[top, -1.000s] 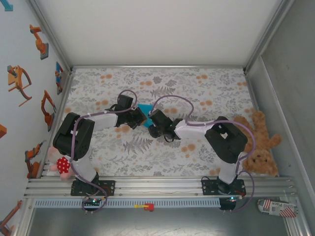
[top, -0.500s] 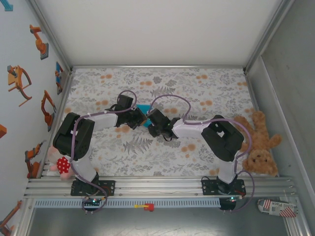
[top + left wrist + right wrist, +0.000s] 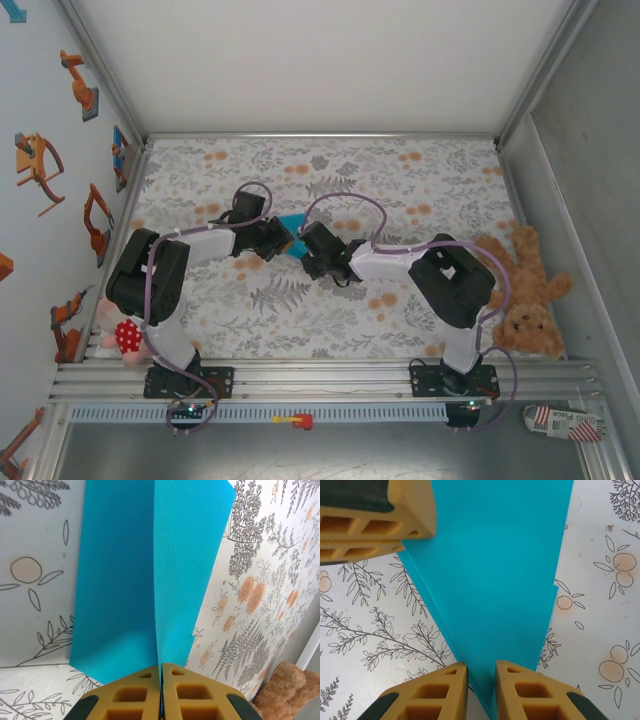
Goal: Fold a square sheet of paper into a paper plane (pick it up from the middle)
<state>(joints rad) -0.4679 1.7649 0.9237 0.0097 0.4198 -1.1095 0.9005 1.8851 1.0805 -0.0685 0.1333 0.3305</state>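
The turquoise sheet of paper (image 3: 292,224) is folded into a narrow paper plane shape with a centre crease, and it sits mid-table between my two grippers. My left gripper (image 3: 281,240) is shut on the crease; in the left wrist view the paper (image 3: 150,570) rises straight out of the pinched pads (image 3: 161,672). In the right wrist view the paper (image 3: 500,580) narrows to a tip that runs between my right gripper's (image 3: 481,675) fingers. A small gap remains on either side, so this gripper (image 3: 303,244) stands open. A left-gripper finger (image 3: 375,515) shows at the top left.
The floral tablecloth (image 3: 400,180) covers the table inside white walls. A brown teddy bear (image 3: 525,295) lies at the right edge, also seen low right in the left wrist view (image 3: 285,685). A small plush toy (image 3: 120,335) sits at the near left. A metal rail (image 3: 320,380) runs along the front.
The right gripper has slid a little left toward the paper and its jaws have narrowed. The left gripper has stayed shut on the paper, shifting slightly.
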